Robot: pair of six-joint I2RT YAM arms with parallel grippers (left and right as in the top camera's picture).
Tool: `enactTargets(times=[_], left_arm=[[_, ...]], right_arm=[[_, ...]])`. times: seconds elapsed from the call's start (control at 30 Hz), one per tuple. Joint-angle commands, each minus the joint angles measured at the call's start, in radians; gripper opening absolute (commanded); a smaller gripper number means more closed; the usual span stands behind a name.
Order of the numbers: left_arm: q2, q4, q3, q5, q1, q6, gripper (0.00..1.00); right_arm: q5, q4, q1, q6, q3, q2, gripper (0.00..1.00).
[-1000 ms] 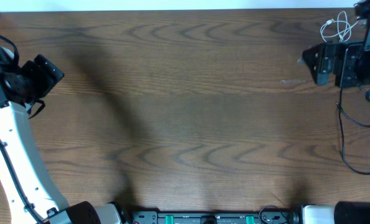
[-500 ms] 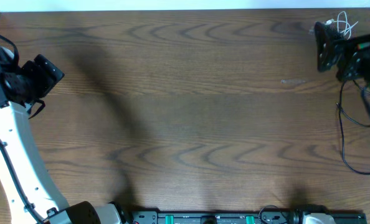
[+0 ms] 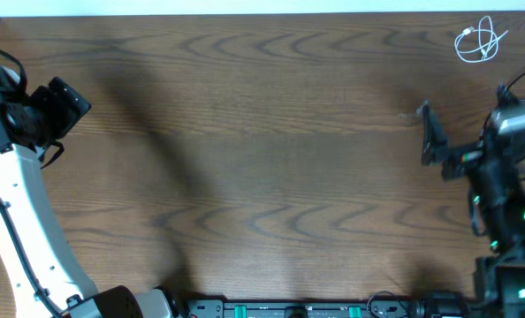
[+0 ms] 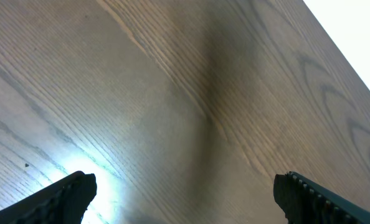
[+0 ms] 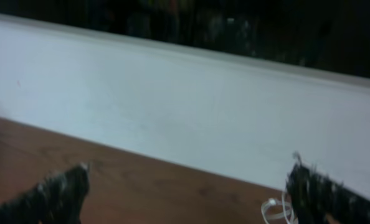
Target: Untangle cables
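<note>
Overhead view: a dark brown wood-grain table [image 3: 262,132] fills the frame. The short white cable [image 3: 480,41], gathered into a small loose coil of thin loops, lies on the table at about 1 o'clock, close to the far edge and the right-hand corner. It lies apart from both arms. The left arm's black two-finger gripper [image 3: 72,104] sits at about 9 o'clock, near the left border, at the end of a white arm segment [image 3: 28,221] that rises from the lower left corner. The right arm's black gripper [image 3: 429,134] sits at about 3 o'clock, its fingers pointing toward 12 o'clock. The white cable is toward 1 o'clock from it and well apart. Left wrist view: the two black fingertips [image 4: 66,193] appear at 8 o'clock and 4 o'clock of the frame, spread wide, with only bare wood grain between them. The left gripper [image 4: 185,194] is thus released and holds nothing. A dark shadow band crosses the wood from 12 o'clock downward. Right wrist view (blurred): the right gripper [image 5: 191,198] likewise shows its fingertips [image 5: 322,194] far apart, at 8 o'clock and 4 o'clock, released and empty. Between them lies the far edge of the brown table [image 5: 141,186], and beyond it a pale white surface [image 5: 172,106] under a dark background. White cable loops [image 5: 276,210] are visible at about 5 o'clock, on the table just inside the right fingertip; whether they touch it cannot be told.
</note>
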Motion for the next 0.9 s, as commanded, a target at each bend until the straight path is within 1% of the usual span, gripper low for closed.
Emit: enactTargets(times=[0.0, 0.17, 0.43, 0.87], left_arm=[[0.008, -0.002, 0.003, -0.003, -0.004, -0.003, 0.96], [0.008, -0.002, 0.003, -0.003, -0.004, -0.003, 0.96], [0.008, -0.002, 0.003, -0.003, -0.004, -0.003, 0.96], [0.008, -0.002, 0.003, -0.003, -0.004, -0.003, 0.96]], right_arm=[[0.011, 0.071, -0.008, -0.018, -0.150, -0.101, 0.99], [0.012, 0.175, -0.008, -0.018, -0.345, -0.241, 0.99], [0.011, 0.200, -0.005, -0.017, -0.557, -0.434, 0.99], [0.011, 0.195, -0.005, -0.017, -0.724, -0.592, 0.99]])
